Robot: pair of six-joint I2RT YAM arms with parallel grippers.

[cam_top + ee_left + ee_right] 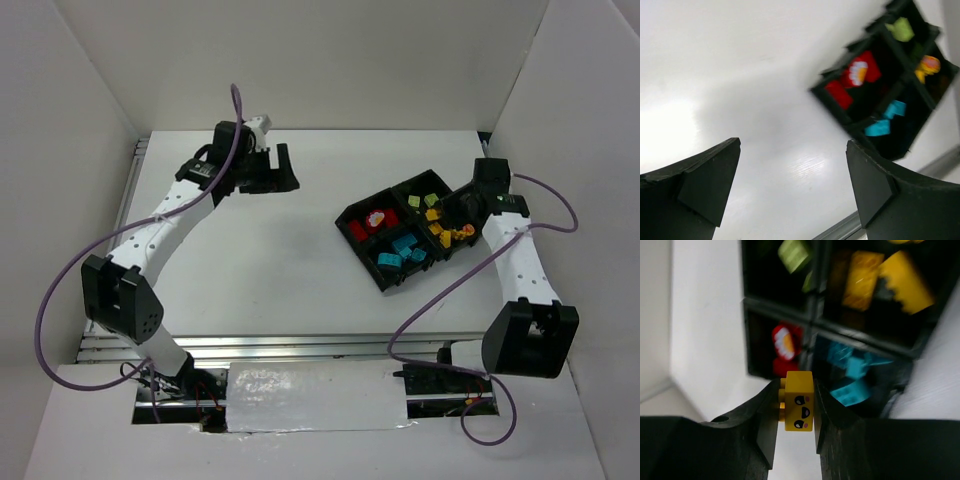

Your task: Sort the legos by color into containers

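The black tray [346,223] sits right of the table's middle, turned at an angle. Its four compartments hold red legos [376,218], green legos [428,199], cyan legos [401,254] and yellow legos [440,238]. My right gripper [453,214] hovers over the tray's right side. In the right wrist view it [797,390] is shut on a yellow lego with a printed face [799,401], above the tray [812,325]. My left gripper [285,168] is open and empty over bare table at the far left. Its wrist view [792,145] shows the tray [832,105] ahead.
White walls enclose the table on the left, back and right. A metal rail [300,345] runs along the near edge. Purple cables loop from both arms.
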